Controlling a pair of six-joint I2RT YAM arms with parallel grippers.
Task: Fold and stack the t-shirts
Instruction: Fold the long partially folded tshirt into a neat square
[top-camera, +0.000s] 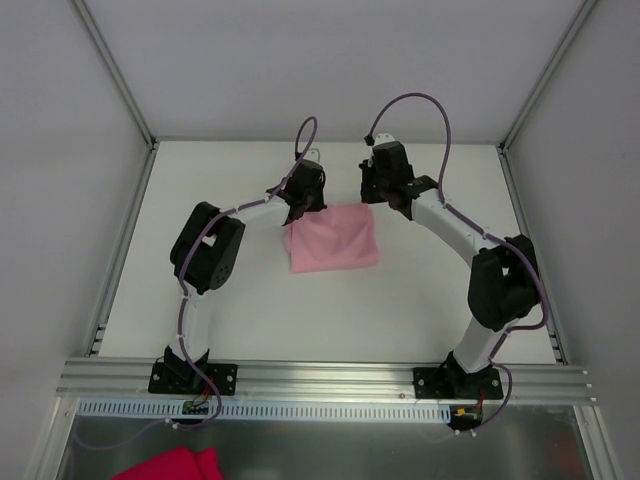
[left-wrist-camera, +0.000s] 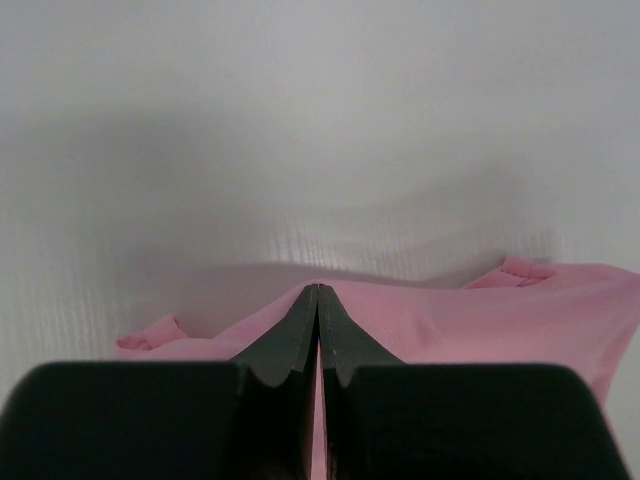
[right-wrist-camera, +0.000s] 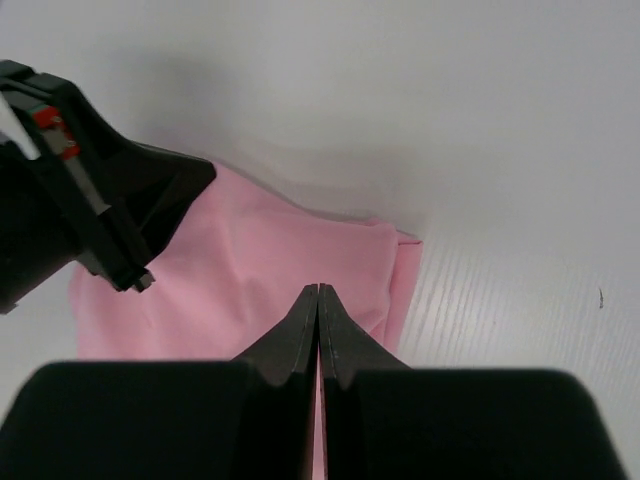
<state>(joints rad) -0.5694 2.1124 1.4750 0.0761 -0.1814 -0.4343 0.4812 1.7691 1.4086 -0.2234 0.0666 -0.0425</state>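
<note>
Pink t-shirt (top-camera: 333, 237) folded; both jaws closed, empty, at its far edge; magenta cloth (top-camera: 172, 466) well apart.

The left arm (top-camera: 205, 250) rises from its base at the near edge, bends at a raised elbow and reaches forward and inward. The right arm (top-camera: 500, 280) mirrors it, so the two wrists sit near each other at the far middle. The left gripper (left-wrist-camera: 318, 292) points down with its two black fingers (left-wrist-camera: 290, 335) pressed together from tip to root, and the right gripper (right-wrist-camera: 318, 292) is closed the same way, just beside it.
</note>
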